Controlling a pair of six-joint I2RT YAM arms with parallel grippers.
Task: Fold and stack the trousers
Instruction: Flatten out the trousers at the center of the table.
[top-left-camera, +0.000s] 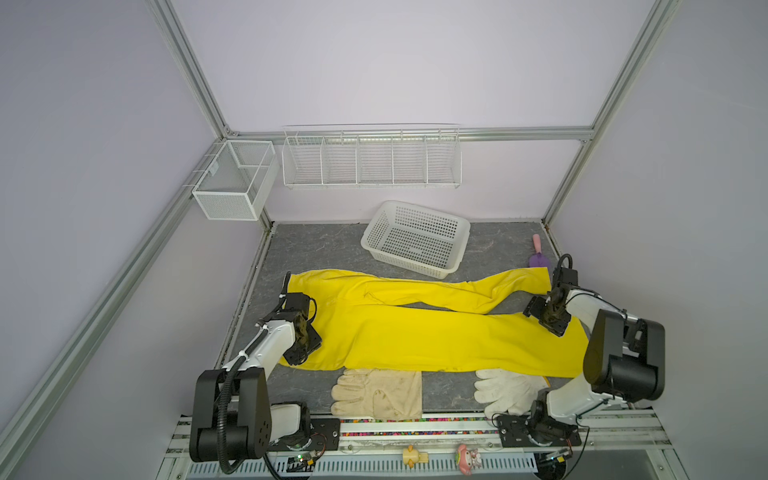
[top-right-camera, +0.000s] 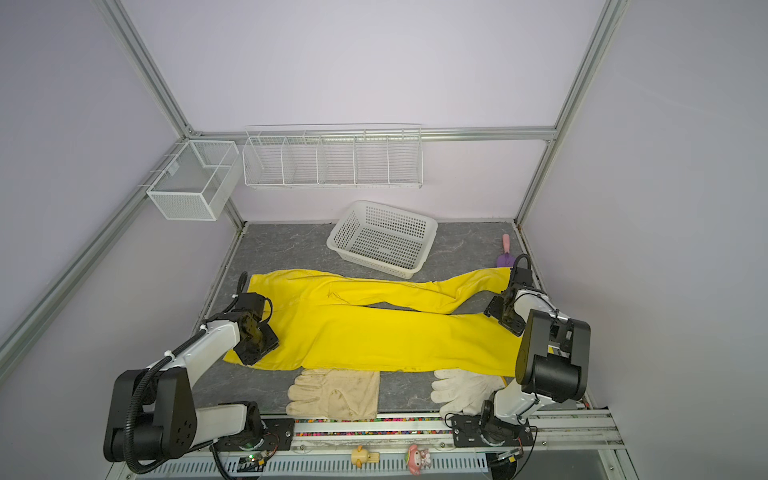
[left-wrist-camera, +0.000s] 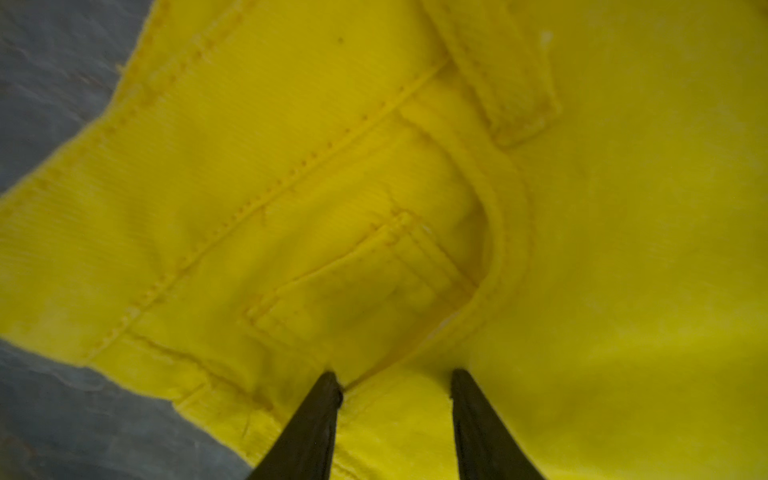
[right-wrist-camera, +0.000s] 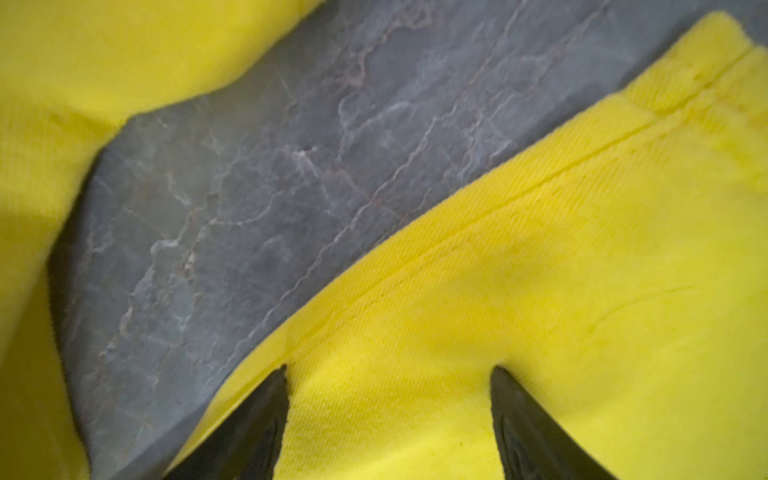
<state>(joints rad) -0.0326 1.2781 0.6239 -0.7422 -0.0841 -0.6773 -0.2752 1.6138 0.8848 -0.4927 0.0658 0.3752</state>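
Across grey surface (top-left-camera: 316, 249), yellow trousers (top-left-camera: 415, 336) lie flat, long axis side to side: waist under left gripper (left-wrist-camera: 395, 374), near leg's cuff end under right gripper (right-wrist-camera: 389, 370). Both grippers: jaws parted, tips at cloth, holding nothing. Legs splayed apart; each arm nearer own end.

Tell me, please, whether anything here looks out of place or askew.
On the trousers, the far leg is kinked midway rather than flat, and the white basket sits skewed to the table edges.
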